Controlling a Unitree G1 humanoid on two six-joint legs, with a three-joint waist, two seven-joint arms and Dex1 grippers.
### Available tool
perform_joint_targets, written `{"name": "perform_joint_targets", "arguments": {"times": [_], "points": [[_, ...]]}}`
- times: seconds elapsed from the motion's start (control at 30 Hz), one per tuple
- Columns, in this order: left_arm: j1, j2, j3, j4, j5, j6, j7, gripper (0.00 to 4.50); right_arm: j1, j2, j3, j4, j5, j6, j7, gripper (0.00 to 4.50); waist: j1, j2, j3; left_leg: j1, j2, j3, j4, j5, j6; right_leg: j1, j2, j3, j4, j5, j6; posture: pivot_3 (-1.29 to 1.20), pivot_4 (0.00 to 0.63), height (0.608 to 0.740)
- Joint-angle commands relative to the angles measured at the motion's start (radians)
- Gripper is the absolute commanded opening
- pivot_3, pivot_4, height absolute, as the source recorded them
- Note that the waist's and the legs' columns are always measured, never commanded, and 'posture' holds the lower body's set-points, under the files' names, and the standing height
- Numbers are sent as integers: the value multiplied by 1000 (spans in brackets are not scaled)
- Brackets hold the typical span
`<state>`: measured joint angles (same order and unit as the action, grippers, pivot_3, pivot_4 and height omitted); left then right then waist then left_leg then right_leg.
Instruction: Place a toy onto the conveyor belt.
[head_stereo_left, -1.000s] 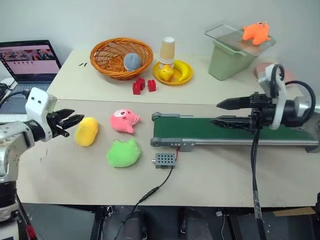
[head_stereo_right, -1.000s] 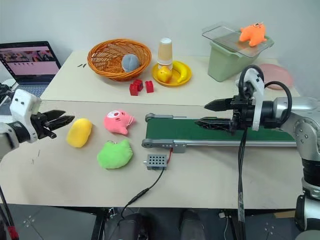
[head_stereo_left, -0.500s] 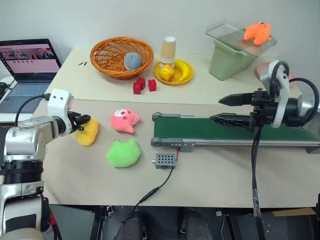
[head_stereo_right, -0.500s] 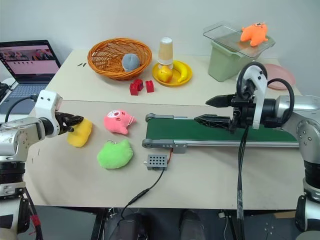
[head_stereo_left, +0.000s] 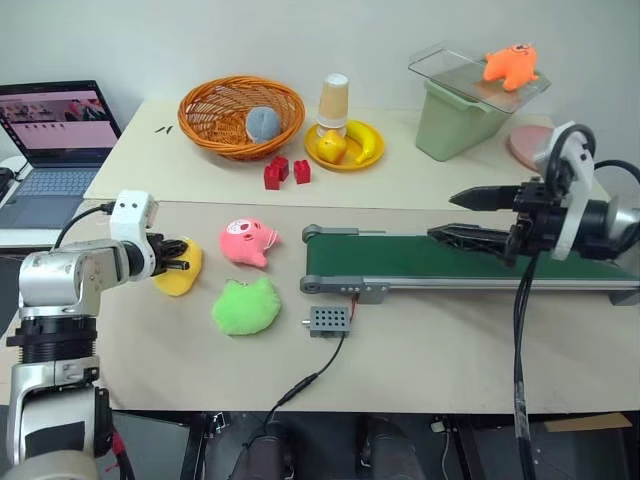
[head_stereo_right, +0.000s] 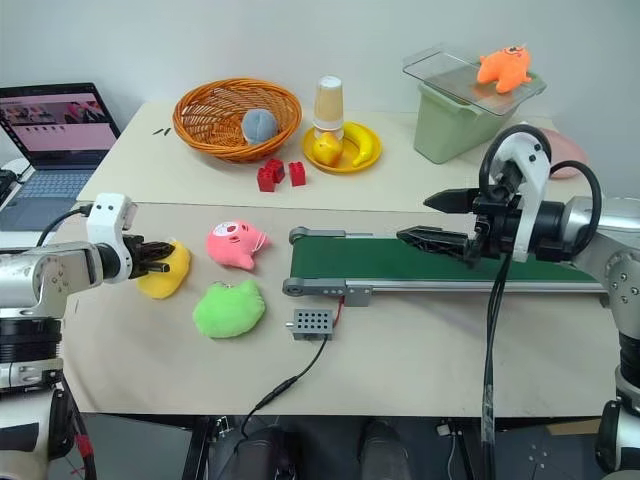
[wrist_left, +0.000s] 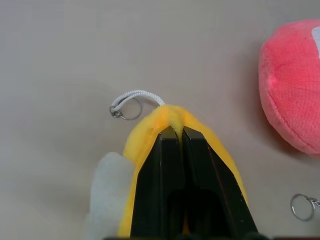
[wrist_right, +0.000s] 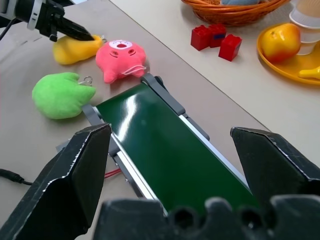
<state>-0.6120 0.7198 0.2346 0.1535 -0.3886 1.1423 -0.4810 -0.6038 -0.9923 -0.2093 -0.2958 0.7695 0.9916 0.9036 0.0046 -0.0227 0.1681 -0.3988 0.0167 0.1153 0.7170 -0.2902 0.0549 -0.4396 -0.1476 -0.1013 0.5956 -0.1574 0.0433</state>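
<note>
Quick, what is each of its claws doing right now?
Left gripper: shut, pinching the yellow plush toy.
Right gripper: open, holding nothing, over the conveyor belt.

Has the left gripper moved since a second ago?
Yes. The left gripper has come in toward the pink toy and shut on the yellow toy, which it stood short of before; that toy lies on the table.

A laptop (head_stereo_left: 55, 120) stands far behind the left claw. The orange basket (head_stereo_left: 242, 115), red blocks (head_stereo_left: 283, 171) and yellow fruit plate (head_stereo_left: 346, 148) lie beyond, toward the right claw.
</note>
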Motion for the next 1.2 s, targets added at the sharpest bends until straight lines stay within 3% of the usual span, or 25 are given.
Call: {"name": "perform_joint_targets", "arguments": {"times": [0.03,0.67,0.83,1.03,1.2], "points": [[28,-12,10,-8,-1,37,20,101,-25,-5,-23,-24,5,-13,-16,4500,0,0,0,0,0,0,0,0,0,0,0,0,0,0,0,0,150,734],[-238,-31,42,-90,-4,77,124,101,-22,-5,-20,4,-11,-43,-8,4500,7,0,0,-2,-1,0,0,0,0,0,0,-1,-1,0,0,0,150,734],[-306,-58,57,-115,-29,108,138,1821,-24,-5,-20,7,-11,-46,-9,4500,6,-1,0,-2,-1,0,1,0,0,0,0,-1,-1,0,0,0,150,734],[-432,-163,120,-167,-131,201,142,1821,-10,-1,-23,1,-1,-39,-4,4500,10,-1,0,-3,-1,-2,3,0,0,0,0,-2,-1,0,0,0,150,734],[-434,-154,104,-175,-135,223,148,1821,9,0,-36,-12,7,-34,-15,4500,1,-1,1,-1,-1,-1,1,1,-1,0,0,-1,0,0,1,0,150,734]]}}
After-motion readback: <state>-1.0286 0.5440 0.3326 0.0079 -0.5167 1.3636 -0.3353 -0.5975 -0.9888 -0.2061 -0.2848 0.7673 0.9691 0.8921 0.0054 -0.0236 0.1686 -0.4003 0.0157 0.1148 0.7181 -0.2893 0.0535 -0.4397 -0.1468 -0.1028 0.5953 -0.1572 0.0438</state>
